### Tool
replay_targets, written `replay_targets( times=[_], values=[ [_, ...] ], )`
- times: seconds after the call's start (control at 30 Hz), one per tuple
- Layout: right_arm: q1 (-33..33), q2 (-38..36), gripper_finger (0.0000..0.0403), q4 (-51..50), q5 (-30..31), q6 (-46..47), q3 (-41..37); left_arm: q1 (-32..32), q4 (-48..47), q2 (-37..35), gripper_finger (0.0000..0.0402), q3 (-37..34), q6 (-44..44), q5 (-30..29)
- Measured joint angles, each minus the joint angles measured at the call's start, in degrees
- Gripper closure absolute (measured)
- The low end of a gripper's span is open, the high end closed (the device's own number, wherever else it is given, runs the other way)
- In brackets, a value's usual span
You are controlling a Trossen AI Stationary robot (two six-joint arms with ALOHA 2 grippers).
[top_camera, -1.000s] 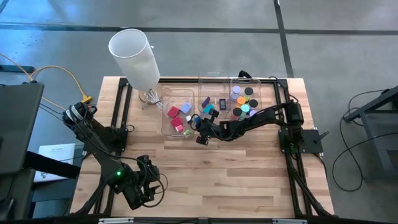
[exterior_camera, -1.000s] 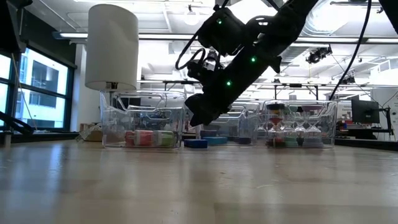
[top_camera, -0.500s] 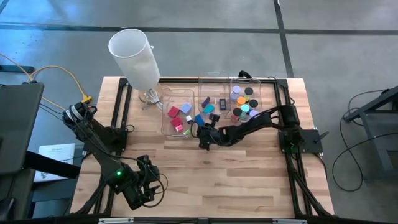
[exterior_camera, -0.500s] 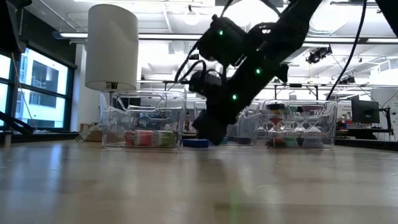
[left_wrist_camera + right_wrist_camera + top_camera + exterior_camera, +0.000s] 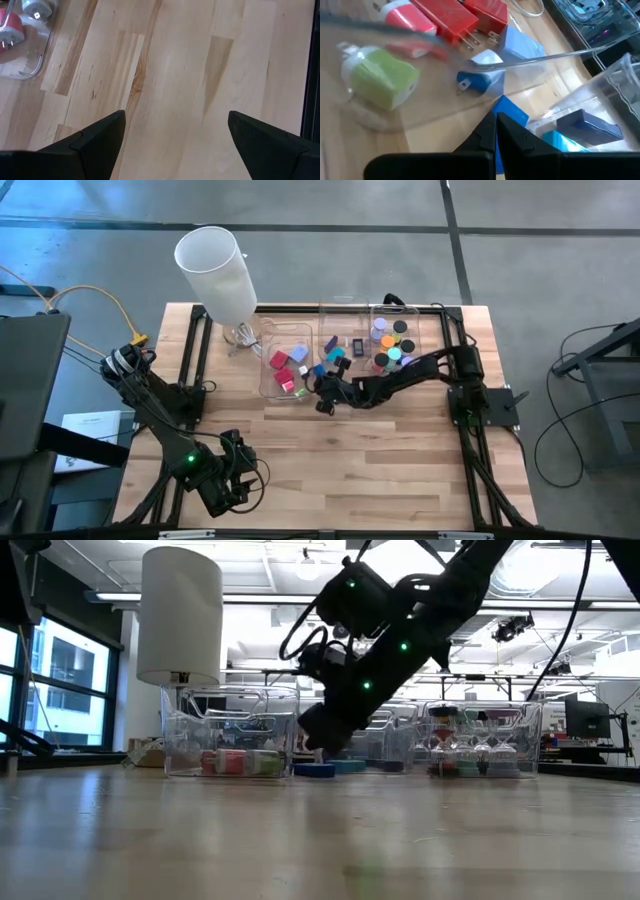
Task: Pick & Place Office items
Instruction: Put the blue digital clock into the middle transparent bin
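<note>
Bins (image 5: 286, 365) line the table's (image 5: 380, 470) far edge beside a white cylinder (image 5: 215, 268). Left bin holds red and green blocks (image 5: 384, 82), middle bin blue rectangles (image 5: 587, 125), right bin discs (image 5: 391, 345). A blue piece (image 5: 314, 770) lies just outside. Right gripper (image 5: 322, 402) hovers there, fingers pressed together, empty. Left gripper (image 5: 172, 135) waits spread at the near corner.

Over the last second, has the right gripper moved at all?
Yes. The right gripper dipped toward the table and away from the left bin half a second ago, then came back up and now hangs just in front of it, fingers shut.
</note>
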Motion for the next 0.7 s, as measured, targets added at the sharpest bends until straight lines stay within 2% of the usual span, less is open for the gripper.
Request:
replay_targets(
  times=[0.2,0.3,0.5,0.7],
  values=[
    [-1.1,0.4,0.0401,0.5,-1.6,0.9,0.2,0.0,0.0,0.0,0.0057,0.0,0.0,0.0],
    [-1.4,2.3,0.0401,0.7,-4.8,2.2,0.2,0.0,0.0,0.0,0.0057,0.0,0.0,0.0],
    [-1.7,5.5,0.0401,0.9,-3.7,3.5,0.2,0.0,0.0,0.0,0.0057,0.0,0.2,0.0],
    [-1.6,5.5,0.0401,1.5,-3.6,3.5,0.1,0.0,0.2,0.0,0.0057,0.0,0.5,0.1]
  ],
)
